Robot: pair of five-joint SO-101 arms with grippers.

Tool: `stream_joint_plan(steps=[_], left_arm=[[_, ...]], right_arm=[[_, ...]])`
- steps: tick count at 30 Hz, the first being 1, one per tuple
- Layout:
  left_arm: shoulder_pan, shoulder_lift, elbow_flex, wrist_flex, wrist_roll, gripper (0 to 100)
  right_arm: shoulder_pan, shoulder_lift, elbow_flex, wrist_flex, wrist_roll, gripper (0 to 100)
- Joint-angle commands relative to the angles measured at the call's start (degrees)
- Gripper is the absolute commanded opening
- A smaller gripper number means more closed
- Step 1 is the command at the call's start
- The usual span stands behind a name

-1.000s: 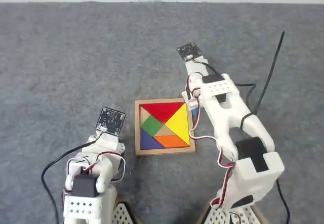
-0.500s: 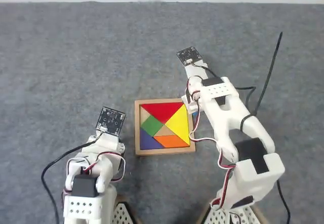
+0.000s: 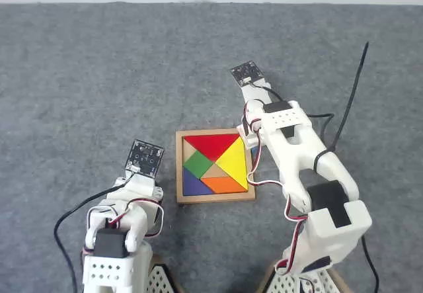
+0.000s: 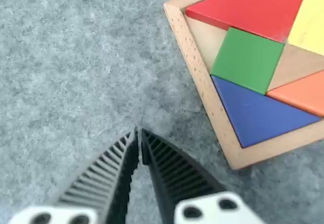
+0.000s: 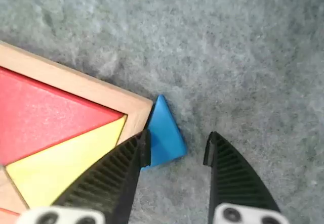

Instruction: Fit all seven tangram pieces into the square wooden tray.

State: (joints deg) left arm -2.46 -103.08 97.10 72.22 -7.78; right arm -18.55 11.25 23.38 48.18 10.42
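The square wooden tray [image 3: 179, 167] lies on the grey carpet between the two arms, holding red [image 3: 213, 145], yellow [image 3: 234, 162], green [image 3: 197, 165], dark blue [image 3: 190, 184] and orange [image 3: 221, 184] pieces, with bare wood showing at two spots. A light blue triangle [image 5: 164, 134] lies on the carpet against the tray's outer corner [image 5: 137, 105]. My right gripper [image 5: 176, 148] is open, its fingers straddling that triangle. My left gripper [image 4: 139, 135] is shut and empty, over carpet just off the tray's rim [image 4: 200, 80].
Grey carpet covers the whole table, with open room on the far side and to the left. A black cable [image 3: 350, 98] runs along the right arm's side. The right arm's body [image 3: 297, 154] stands right beside the tray.
The right arm drew slightly back toward the tray's corner over the first half second. The left arm and the tray's pieces stayed where they were.
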Motion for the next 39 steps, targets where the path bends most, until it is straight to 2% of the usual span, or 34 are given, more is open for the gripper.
stream_joint_plan(steps=[1, 12, 21, 34, 39], left_arm=[[-0.26, -1.41, -0.66, 0.35, 0.44, 1], [-0.26, -1.41, -0.66, 0.35, 0.44, 1], [-0.26, -1.41, -0.66, 0.35, 0.44, 1], [-0.26, -1.41, -0.66, 0.35, 0.44, 1], [-0.26, -1.41, -0.66, 0.35, 0.44, 1]], right_arm=[[-0.13, -0.48, 0.18, 0.84, 0.62, 19.1], [0.31, -0.48, -0.09, 4.79, 0.62, 19.1], [6.64, -0.48, -2.64, 4.35, 0.62, 19.1], [6.46, -5.85, -5.19, 4.09, 0.7, 19.1], [6.02, -7.34, -5.19, 6.64, 6.51, 19.3]])
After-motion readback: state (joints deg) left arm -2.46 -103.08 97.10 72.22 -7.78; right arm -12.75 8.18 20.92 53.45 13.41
